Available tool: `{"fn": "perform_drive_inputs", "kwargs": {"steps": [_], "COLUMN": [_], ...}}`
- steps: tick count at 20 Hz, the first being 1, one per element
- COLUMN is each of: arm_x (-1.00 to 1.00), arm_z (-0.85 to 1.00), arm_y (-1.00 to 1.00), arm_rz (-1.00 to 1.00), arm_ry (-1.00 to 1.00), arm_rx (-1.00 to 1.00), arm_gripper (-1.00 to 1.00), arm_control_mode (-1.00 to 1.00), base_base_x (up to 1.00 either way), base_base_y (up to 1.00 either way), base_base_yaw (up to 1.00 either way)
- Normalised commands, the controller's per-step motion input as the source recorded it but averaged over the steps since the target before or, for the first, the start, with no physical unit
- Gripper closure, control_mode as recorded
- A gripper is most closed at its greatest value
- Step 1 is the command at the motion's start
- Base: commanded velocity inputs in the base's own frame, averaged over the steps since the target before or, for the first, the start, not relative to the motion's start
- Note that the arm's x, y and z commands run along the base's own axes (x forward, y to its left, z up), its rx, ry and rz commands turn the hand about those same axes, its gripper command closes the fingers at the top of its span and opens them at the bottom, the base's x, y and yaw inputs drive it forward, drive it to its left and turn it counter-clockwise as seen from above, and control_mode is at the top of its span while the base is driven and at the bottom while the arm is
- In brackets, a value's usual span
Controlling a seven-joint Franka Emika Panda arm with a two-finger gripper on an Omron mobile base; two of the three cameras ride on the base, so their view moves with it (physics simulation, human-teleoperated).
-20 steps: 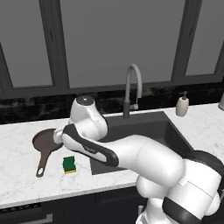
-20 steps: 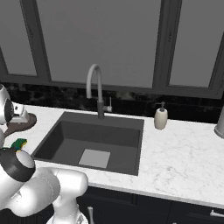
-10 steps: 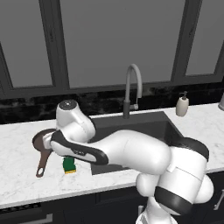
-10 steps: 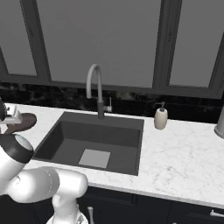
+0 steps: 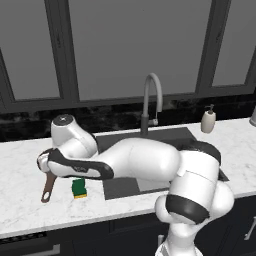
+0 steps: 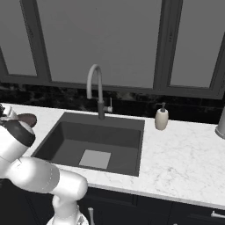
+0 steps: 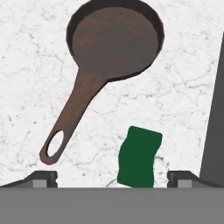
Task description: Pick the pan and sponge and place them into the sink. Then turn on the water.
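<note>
Tool: the tool (image 7: pixel 112 177) is being held above the worktop (image 7: pixel 183 105), its two dark fingertips (image 7: pixel 41 178) being kept spread wide apart with nothing pinched between them

Sponge: the sponge (image 7: pixel 139 156) is being seen green side up, flat on the marble just beyond the tool's tips and roughly between them; in the left base view the sponge (image 5: pixel 78 188) is lying beneath the bent arm, close to the sink's left edge

Pan: the pan (image 7: pixel 114 40) is resting upright on the worktop past the sponge, its long handle angled back toward the tool and ending in a loop hole; pan and sponge are lying near each other without touching; in the left base view the handle of the pan (image 5: pixel 48 187) is being shown left of the sponge, the bowl being hidden by the arm

Sink: the sink (image 6: pixel 99 143) is set into the worktop to the right of both things, a pale square at its bottom

Faucet: the curved grey faucet (image 6: pixel 96 90) is standing behind the basin

Soap bottle: a soap bottle (image 6: pixel 161 117) is standing on the worktop right of the faucet
</note>
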Motion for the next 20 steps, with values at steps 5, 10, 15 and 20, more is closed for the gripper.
{"fn": "perform_drive_inputs", "kwargs": {"steps": [5,10,15,20], "arm_x": [0.09,0.01,0.0,0.05], "arm_z": [-0.05,-0.04,-0.03,-0.17], "arm_y": [0.07,0.0,0.01,0.15], "arm_rz": [0.0,0.0,0.0,0.0], "arm_ry": [0.1,0.03,0.02,0.17], "arm_rx": [-0.01,-0.03,-0.02,-0.03], "arm_gripper": [-1.0,-1.0,-1.0,-1.0], "arm_control_mode": [-1.0,-1.0,-1.0,-1.0], "base_base_x": [0.0,0.0,0.0,0.0], "base_base_y": [0.0,0.0,0.0,0.0], "base_base_yaw": [0.0,0.0,0.0,0.0]}}
